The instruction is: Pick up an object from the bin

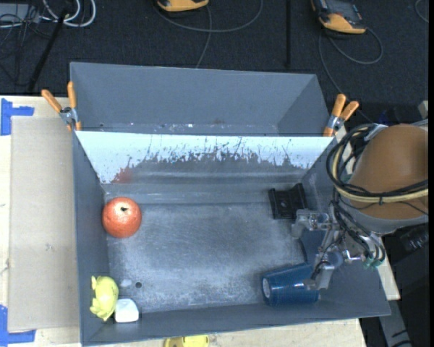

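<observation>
Currently I am watching the gripper hanging low in the grey metal bin's lower right corner, right at the right-hand end of a dark blue plastic cup that is lying on its side by the lower wall. I cannot tell how the jaws are standing, nor whether they are touching the cup. A small black block is sitting just behind. Well apart, at left, I am noting a round red apple, a yellow toy figure and a white lump beside it.
</observation>
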Robot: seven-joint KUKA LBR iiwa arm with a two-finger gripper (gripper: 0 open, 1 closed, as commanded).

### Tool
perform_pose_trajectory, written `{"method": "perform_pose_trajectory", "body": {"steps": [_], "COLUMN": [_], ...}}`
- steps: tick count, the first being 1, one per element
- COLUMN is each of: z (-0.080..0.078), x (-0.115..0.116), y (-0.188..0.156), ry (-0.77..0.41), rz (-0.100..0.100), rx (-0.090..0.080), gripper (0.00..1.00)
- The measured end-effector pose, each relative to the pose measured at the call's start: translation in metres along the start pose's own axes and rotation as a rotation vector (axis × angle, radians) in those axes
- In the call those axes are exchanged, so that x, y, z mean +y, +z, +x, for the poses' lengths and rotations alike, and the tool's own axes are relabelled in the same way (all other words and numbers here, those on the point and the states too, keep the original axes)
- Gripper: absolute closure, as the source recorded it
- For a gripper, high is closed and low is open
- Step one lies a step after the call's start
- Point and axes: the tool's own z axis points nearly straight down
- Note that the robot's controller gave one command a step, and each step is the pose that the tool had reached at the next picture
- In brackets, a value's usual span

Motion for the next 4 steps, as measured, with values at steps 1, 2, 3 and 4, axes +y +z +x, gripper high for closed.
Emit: {"method": "perform_pose_trajectory", "body": {"steps": [1, 2, 3, 4], "z": [-0.003, -0.003, 0.005, -0.001], "x": [0.011, 0.014, 0.013, 0.01], "y": [0.085, 0.091, 0.098, 0.108], "ry": [-0.218, -0.222, -0.222, -0.176], "rz": [0.002, -0.001, -0.003, -0.007], "rx": [-0.024, -0.033, -0.008, 0.023], "gripper": [1.0, 0.0, 0.0, 1.0]}}
